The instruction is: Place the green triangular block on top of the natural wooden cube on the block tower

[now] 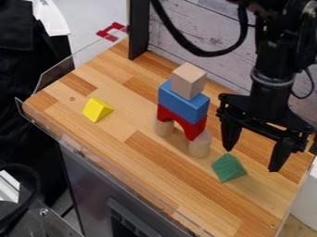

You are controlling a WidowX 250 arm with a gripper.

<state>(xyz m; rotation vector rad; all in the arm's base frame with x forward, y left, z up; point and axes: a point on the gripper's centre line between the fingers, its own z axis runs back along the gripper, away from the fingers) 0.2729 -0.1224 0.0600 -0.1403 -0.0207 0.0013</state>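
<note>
The black gripper hangs at the right with its two fingers apart and nothing between them. Closest to it is a green wedge block, lying on the table just below and left of the left finger. Left of the gripper stands a stack: two natural wood cylinders hold up a red arch, a blue block lies on the arch, and a natural wood cube tops it. A yellow triangular block rests at the table's left.
The wooden table has a clear plastic guard along its left and front edges. A black upright post stands at the back edge, beside a whitewashed plank wall. A red clamp-like piece sits at the back left corner.
</note>
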